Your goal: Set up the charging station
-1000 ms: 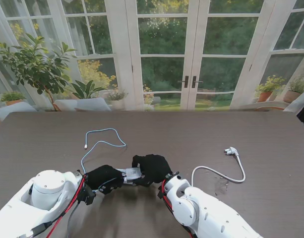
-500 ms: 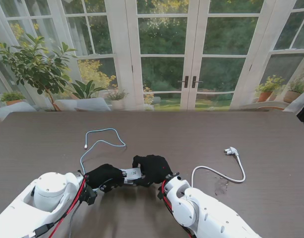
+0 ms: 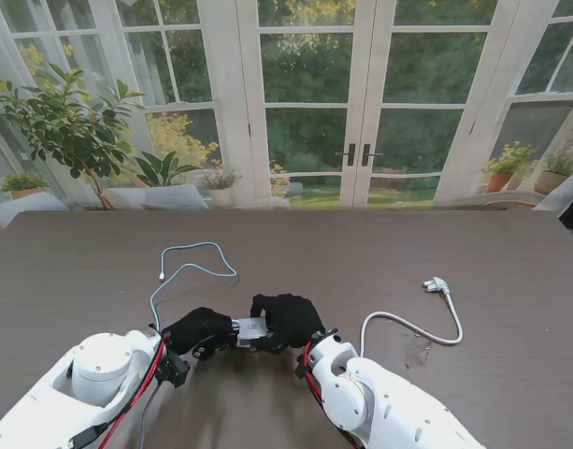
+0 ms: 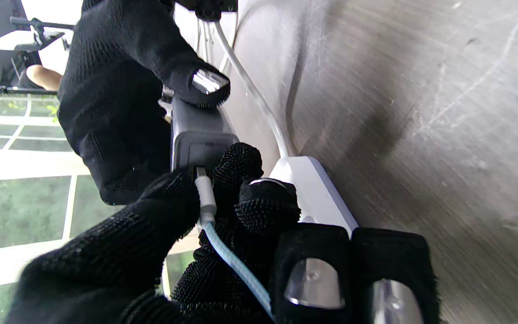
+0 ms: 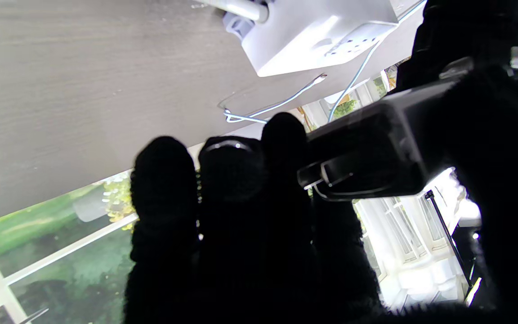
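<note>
So, both hands are busy at roughly 6 o'clock on the table (image 3: 379, 243), close to me. The right hand (image 3: 286, 320) is clamped round the grey charger brick (image 3: 252, 328), held up off the table w/ its prongs pointing away from the cable end. The left hand (image 3: 198, 332) is pinched on the plug (image 4: 205, 193) of the blue cable (image 3: 188, 271), and in the left wrist view that plug sits right at the brick's port, looks seated or v. nearly so (can't tell if it's fully home).

The white power strip (image 5: 313, 33) lies flat on the table under the hands, sockets bare. Its white cord (image 3: 412, 327) runs out toward 3 o'clock and ends in a wall plug (image 3: 436, 284) lying loose. The cable's far end (image 3: 162, 277) lies loose around 10 o'clock.

Progress imo: cable-to-brick about done. Still left: brick into the strip, and prob the strip's own plug, no outlet in sight though.
</note>
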